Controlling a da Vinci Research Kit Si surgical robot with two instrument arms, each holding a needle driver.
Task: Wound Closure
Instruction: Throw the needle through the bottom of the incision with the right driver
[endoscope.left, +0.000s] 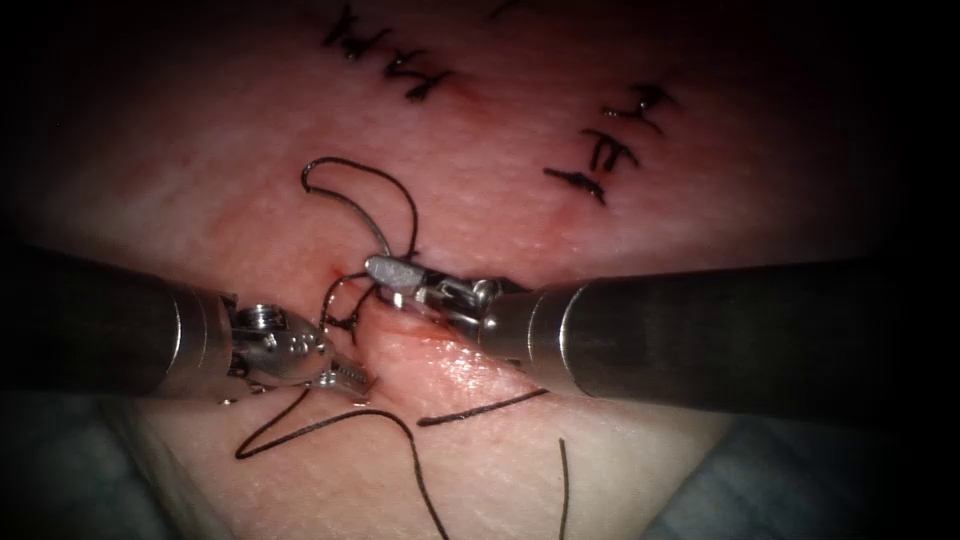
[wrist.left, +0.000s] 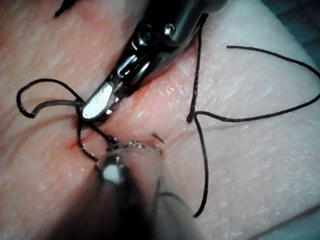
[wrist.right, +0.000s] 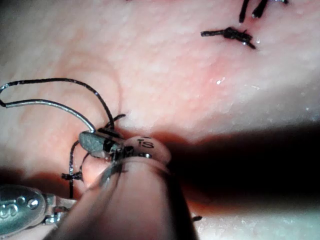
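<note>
Starting at the left, your left tool (endoscope.left: 350, 378) rests on the tissue (endoscope.left: 250, 200) beside the cut (endoscope.left: 440, 345), jaws narrowly parted, holding nothing. Just right, your right tool (endoscope.left: 385, 268) clamps the curved needle (wrist.right: 47, 104) near its tip. Thin and slippery, the needle twists easily; grip mid-curve. The thread (endoscope.left: 330, 425) lies limp.

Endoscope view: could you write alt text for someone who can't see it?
The right tool, entering from the right, grips a curved needle near one end, and the needle is not in the tissue. The left tool, jaws open, holds nothing. Black thread lies looped across the tissue.
</note>
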